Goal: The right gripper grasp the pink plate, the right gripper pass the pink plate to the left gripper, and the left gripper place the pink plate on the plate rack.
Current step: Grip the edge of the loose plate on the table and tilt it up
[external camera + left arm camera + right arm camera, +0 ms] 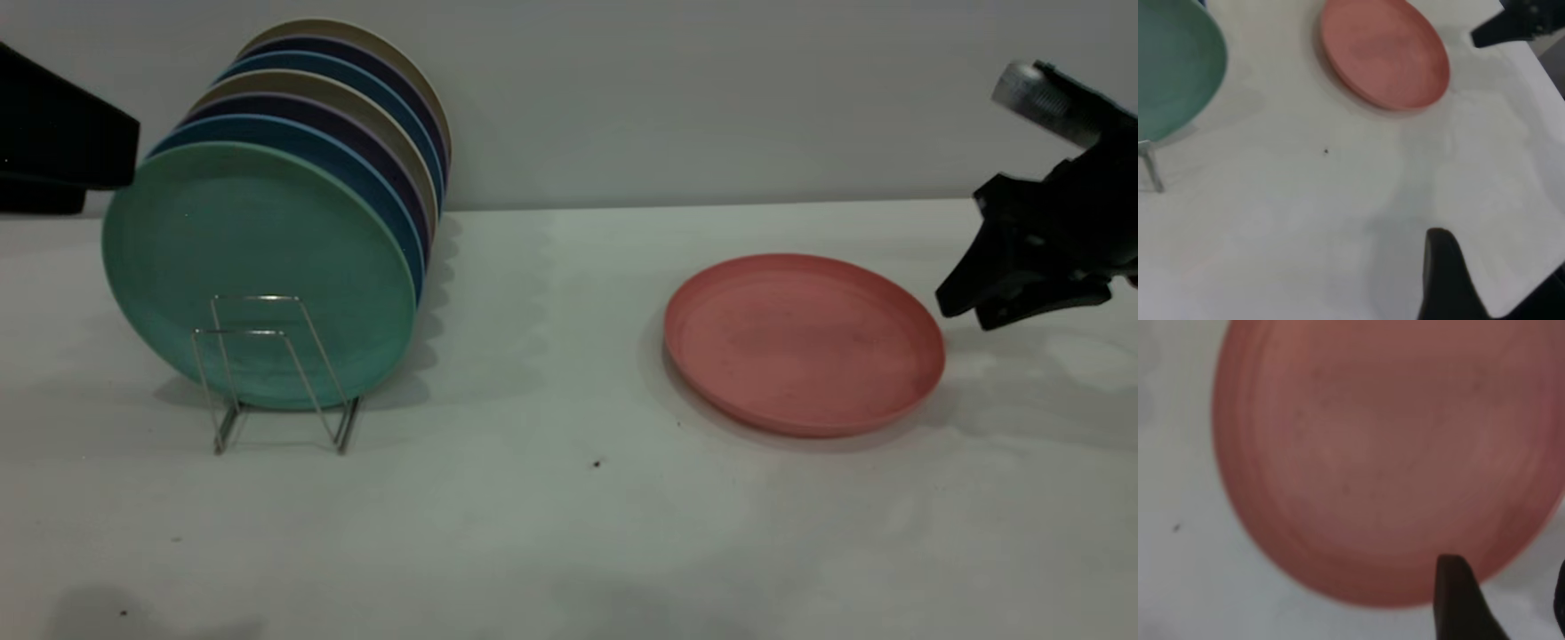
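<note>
The pink plate (803,340) lies flat on the white table right of centre; it also shows in the left wrist view (1385,50) and fills the right wrist view (1378,453). My right gripper (965,316) is open and empty, hovering just off the plate's right rim, with one finger (1458,593) over the rim's edge. It also shows in the left wrist view (1515,25). The plate rack (276,373) stands at the left, its front loops bare. My left gripper (1498,280) is open and empty; its body (53,133) is high at the far left.
Several plates stand upright in the rack, a mint-green plate (258,267) in front, with blue, purple and beige ones behind. A grey wall runs behind the table (533,533). A small dark speck (596,463) lies on the table between rack and pink plate.
</note>
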Controlling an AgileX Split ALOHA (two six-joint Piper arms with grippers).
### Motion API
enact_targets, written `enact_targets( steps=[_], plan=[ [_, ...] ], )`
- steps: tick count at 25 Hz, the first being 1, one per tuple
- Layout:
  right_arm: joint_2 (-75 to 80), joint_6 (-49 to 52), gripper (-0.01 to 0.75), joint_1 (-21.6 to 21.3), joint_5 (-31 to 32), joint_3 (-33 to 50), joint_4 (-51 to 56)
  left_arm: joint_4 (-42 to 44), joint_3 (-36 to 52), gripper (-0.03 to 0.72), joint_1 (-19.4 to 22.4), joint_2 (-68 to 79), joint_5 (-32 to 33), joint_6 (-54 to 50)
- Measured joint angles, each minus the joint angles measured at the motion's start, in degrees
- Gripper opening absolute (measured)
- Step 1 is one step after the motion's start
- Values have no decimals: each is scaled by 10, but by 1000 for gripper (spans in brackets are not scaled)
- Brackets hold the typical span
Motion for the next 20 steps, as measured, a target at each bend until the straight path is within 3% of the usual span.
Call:
enact_targets(
  steps=[16, 20],
  plan=[
    [123, -7, 359, 0, -23, -76, 82, 0, 0, 449, 0, 0, 24, 0],
    [132, -13, 273, 0, -22, -76, 105, 0, 0, 449, 0, 0, 25, 0]
  ],
)
